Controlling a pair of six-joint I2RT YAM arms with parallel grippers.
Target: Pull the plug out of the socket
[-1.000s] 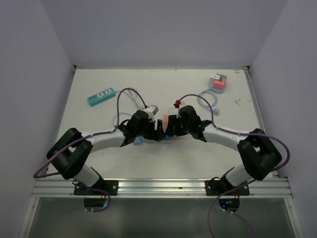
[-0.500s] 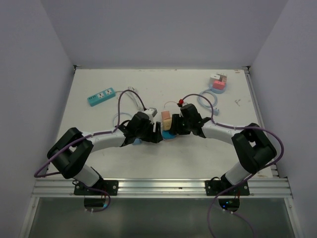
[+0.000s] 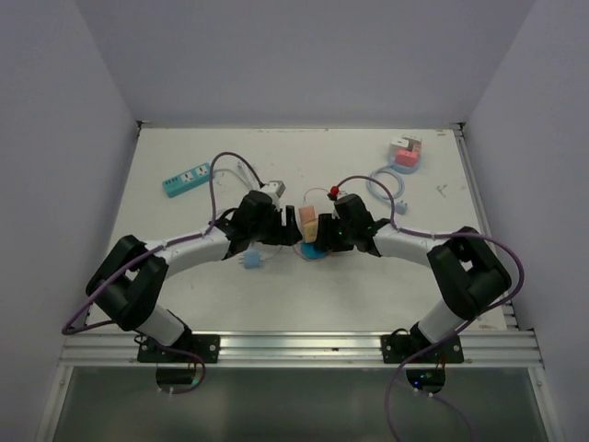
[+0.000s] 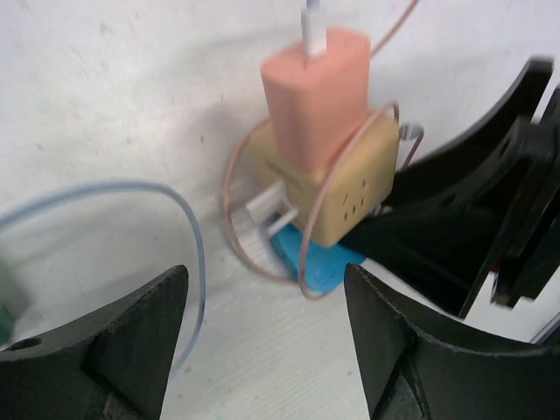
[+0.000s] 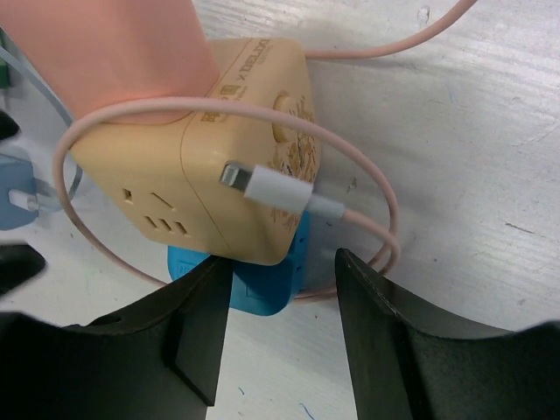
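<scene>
A pink plug (image 4: 315, 96) stands plugged into the top of a tan cube socket (image 4: 337, 188), which rests on a flat blue socket (image 4: 315, 262); a pink cable loops round them. In the top view the stack (image 3: 310, 224) sits mid-table between both arms. My left gripper (image 4: 267, 341) is open just short of the stack, with a pale-blue cable over the table between its fingers. From the other side, my right gripper (image 5: 284, 324) is open at the blue socket (image 5: 271, 280). Its left finger lies against the tan cube (image 5: 192, 188) and its right finger is apart. A white cable connector (image 5: 262, 185) lies across the cube.
A teal power strip (image 3: 188, 179) lies at the back left, and a grey-white adapter (image 3: 279, 198) behind my left wrist. A small light-blue plug (image 3: 250, 261) lies by the left forearm. A coiled pale-blue cable (image 3: 386, 189) and a pink-white block on a blue ring (image 3: 405, 152) are at the back right.
A second ago both grippers were crowded over the stack, hiding it. The stack now shows more clearly, and my left arm has moved slightly back and to the left.
</scene>
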